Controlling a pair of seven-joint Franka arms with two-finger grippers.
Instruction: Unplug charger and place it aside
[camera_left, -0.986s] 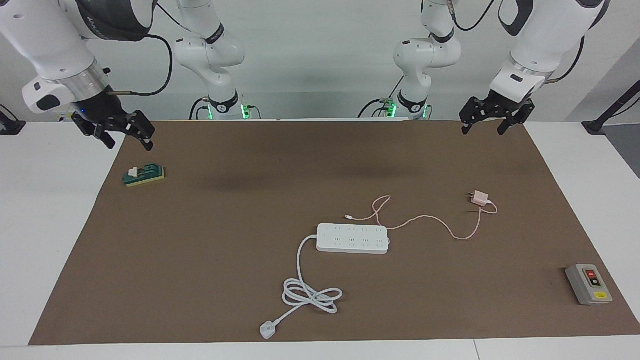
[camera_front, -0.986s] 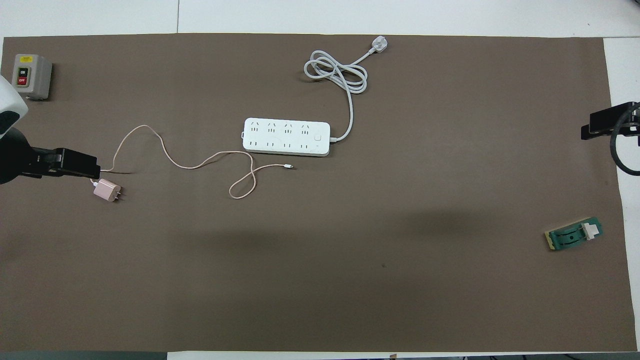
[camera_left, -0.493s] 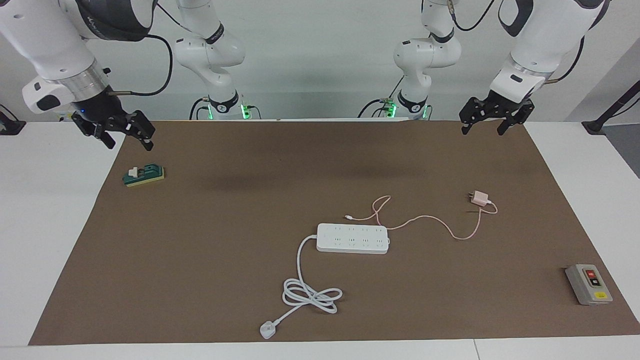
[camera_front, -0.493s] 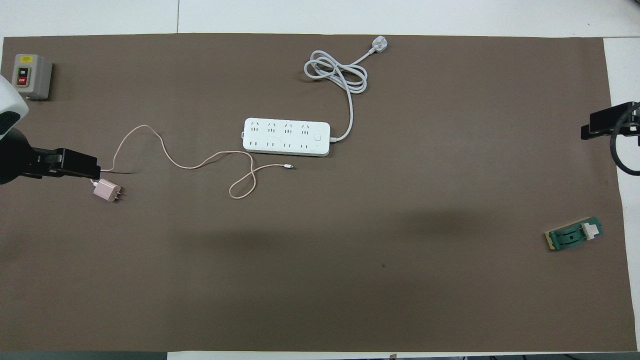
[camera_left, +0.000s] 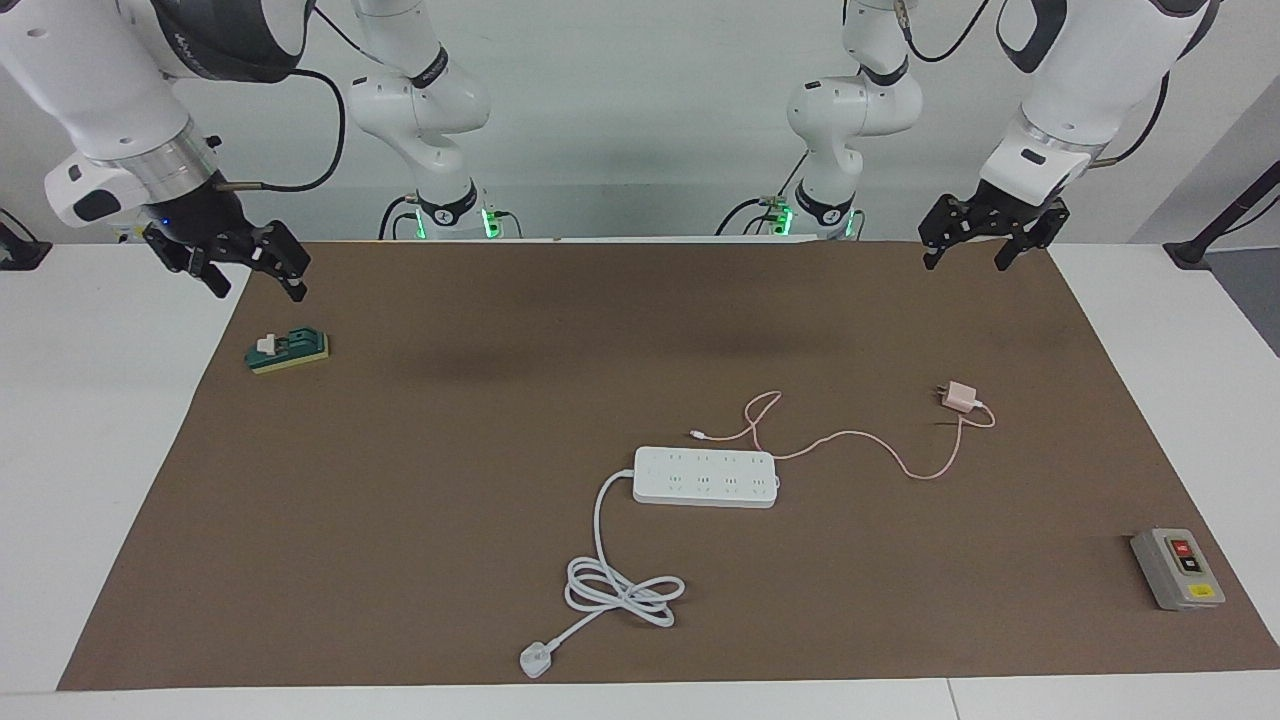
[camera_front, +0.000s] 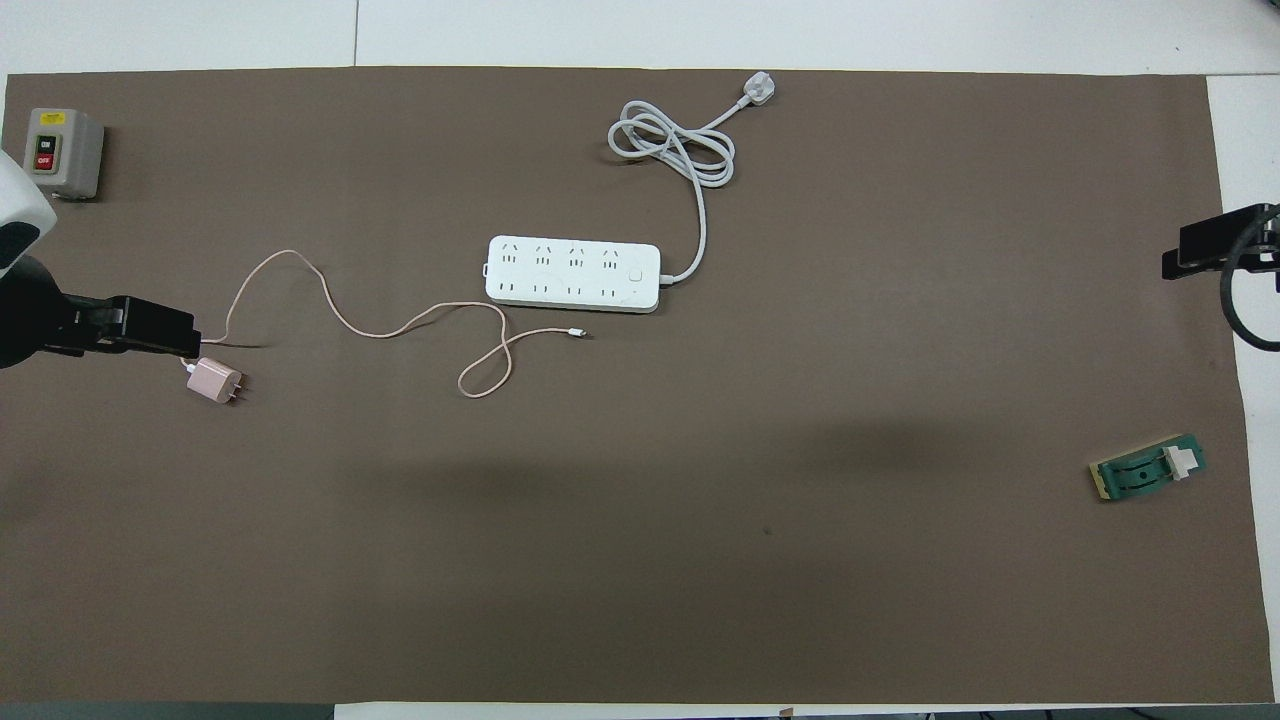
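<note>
The charger (camera_left: 963, 397) is found unplugged, lying on the brown mat (camera_left: 450, 420) toward the left arm's end, nearer the robots than the power strip (camera_left: 706, 477) and well apart from it. Its cable (camera_left: 860, 440) is trailed loosely to a point just beside the strip. The left gripper (camera_left: 977, 244) is held over the mat's edge, jaws spread wide, nothing held. The right gripper (camera_left: 245, 268) is raised above the green block (camera_left: 288, 351), jaws likewise wide. A switch box (camera_left: 1177, 568) is noted at the left arm's end of the surface (camera_left: 90, 420).

One charger (camera_left: 962, 397), one power strip (camera_left: 705, 477), one switch box (camera_left: 1177, 569), one green block (camera_left: 289, 351).
</note>
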